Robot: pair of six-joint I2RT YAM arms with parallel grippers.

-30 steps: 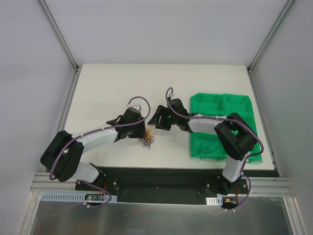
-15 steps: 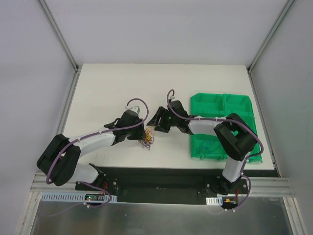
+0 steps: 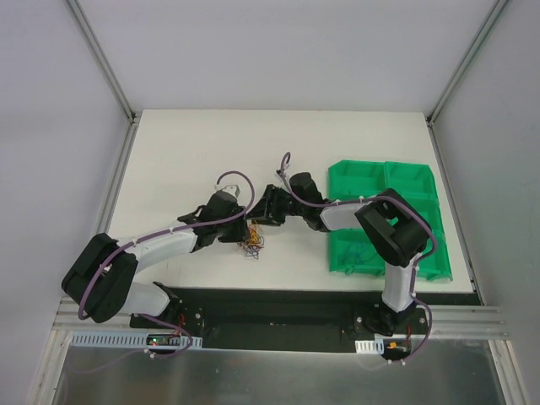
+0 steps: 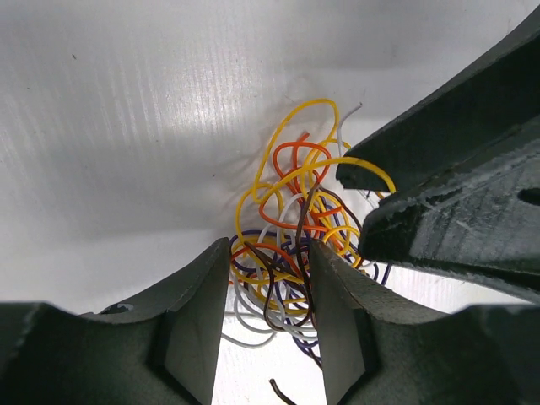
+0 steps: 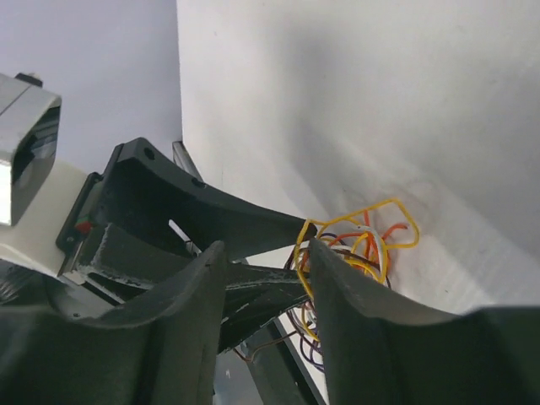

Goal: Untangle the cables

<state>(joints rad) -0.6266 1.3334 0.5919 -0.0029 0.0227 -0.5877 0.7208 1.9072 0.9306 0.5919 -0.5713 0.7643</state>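
Left wrist: cables (image 4: 291,226) within end effector (image 4: 268,263)

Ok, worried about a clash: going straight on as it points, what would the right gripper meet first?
Probably the tangled bunch of thin yellow, orange and white cables at the tips of the right gripper, then the dark fingers of the left gripper behind; depth unclear.

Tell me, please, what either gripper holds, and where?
Nothing, it seems: strands of the cables lie between the left gripper's open fingers; the right gripper is open too.
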